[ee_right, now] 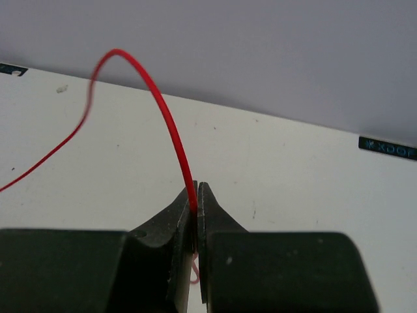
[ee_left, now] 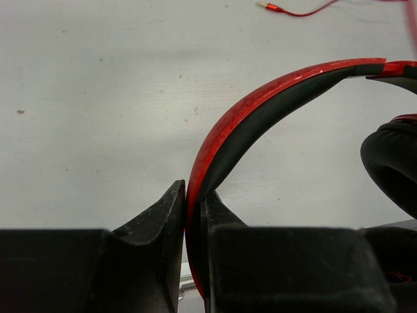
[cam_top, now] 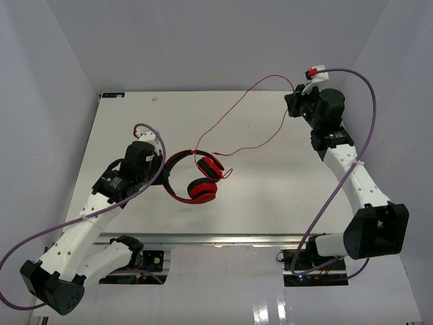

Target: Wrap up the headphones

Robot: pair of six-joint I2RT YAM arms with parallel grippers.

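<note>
Both holds are set, but you have no wraps yet. Nearest, your left pincer (ee_left: 193,195) is closed tight on the headband (ee_left: 260,96) of the headphones (cam_top: 201,189) at mid-surface (cam_top: 284,196). Farther off, the right pincer (ee_right: 197,195) pinches the cord (ee_right: 173,134), raised, its slack looping loose and unwound.

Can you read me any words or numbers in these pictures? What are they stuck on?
Dark label on the edge of the table, right wrist view: pale letters, too blurred to read.
Second dark label, same edge, cut off: unreadable.
Small dark label at the table's far left corner, top view: too small, maybe one of those.
Headphones and cord: no words show.
</note>
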